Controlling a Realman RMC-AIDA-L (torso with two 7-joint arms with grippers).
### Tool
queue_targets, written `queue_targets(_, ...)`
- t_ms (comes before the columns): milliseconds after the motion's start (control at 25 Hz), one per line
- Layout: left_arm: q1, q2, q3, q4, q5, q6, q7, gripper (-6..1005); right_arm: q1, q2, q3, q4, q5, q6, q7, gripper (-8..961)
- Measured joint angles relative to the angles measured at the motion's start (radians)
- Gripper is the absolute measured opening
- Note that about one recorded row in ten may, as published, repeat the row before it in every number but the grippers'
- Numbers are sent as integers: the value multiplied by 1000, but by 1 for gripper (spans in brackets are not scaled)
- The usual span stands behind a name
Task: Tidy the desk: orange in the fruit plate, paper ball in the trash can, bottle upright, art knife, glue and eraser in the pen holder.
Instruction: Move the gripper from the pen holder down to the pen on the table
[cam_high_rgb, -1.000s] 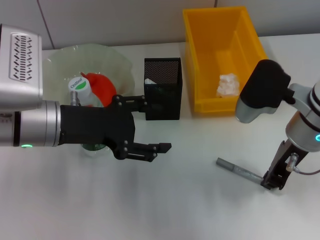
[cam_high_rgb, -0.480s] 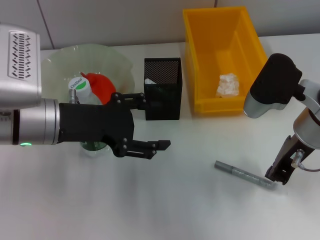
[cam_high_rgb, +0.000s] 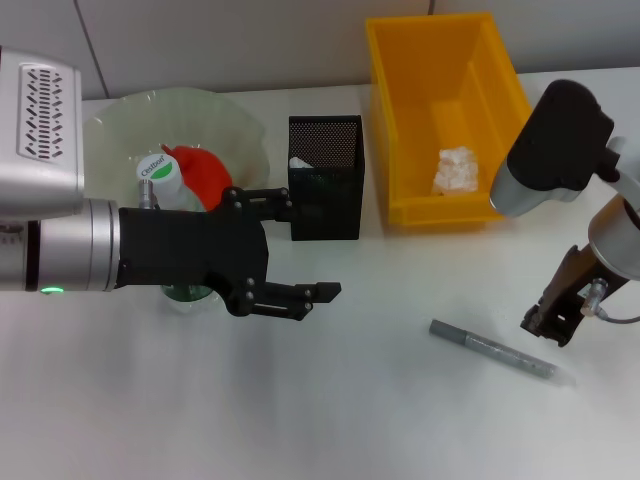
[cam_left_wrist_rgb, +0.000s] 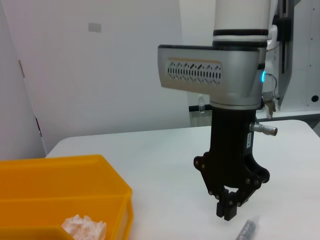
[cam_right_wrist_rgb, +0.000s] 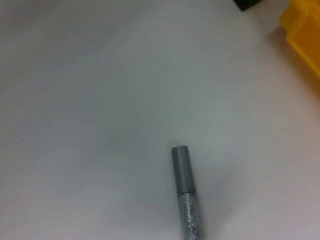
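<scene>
Lifting off the glue (cam_high_rgb: 493, 350), right end effector (cam_high_rgb: 548, 327).

Counted on the desk: one glue stick (cam_high_rgb: 494, 351), one paper ball (cam_high_rgb: 455, 169) in one yellow trash can (cam_high_rgb: 405, 130), one mesh pen holder (cam_high_rgb: 325, 190). At nine o'clock: one fruit plate (cam_high_rgb: 120, 130), one orange (cam_high_rgb: 200, 172), one bottle (cam_high_rgb: 165, 185). Two grippers present: left gripper (cam_high_rgb: 300, 250), right gripper (cam_high_rgb: 547, 328).

The right gripper (cam_left_wrist_rgb: 229, 207) (jaws closed) hangs above the glue (cam_left_wrist_rgb: 246, 230) beside a yellow bin (cam_left_wrist_rgb: 60, 200).
</scene>
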Motion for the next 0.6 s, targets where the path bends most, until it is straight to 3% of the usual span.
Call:
queue_targets(360, -1, 0, 2, -1, 0, -7, 0, 813, 3, 0, -1, -1, 29, -28, 3, 91)
queue_targets(520, -3, 0, 4, -1, 0, -11, 0, 813, 2, 0, -4, 1, 30, -41, 10, 250)
queue_targets(600, -7, 0, 4, -1, 1, -12, 0, 813, 1, 0, -6, 3, 30, -46, 13, 248)
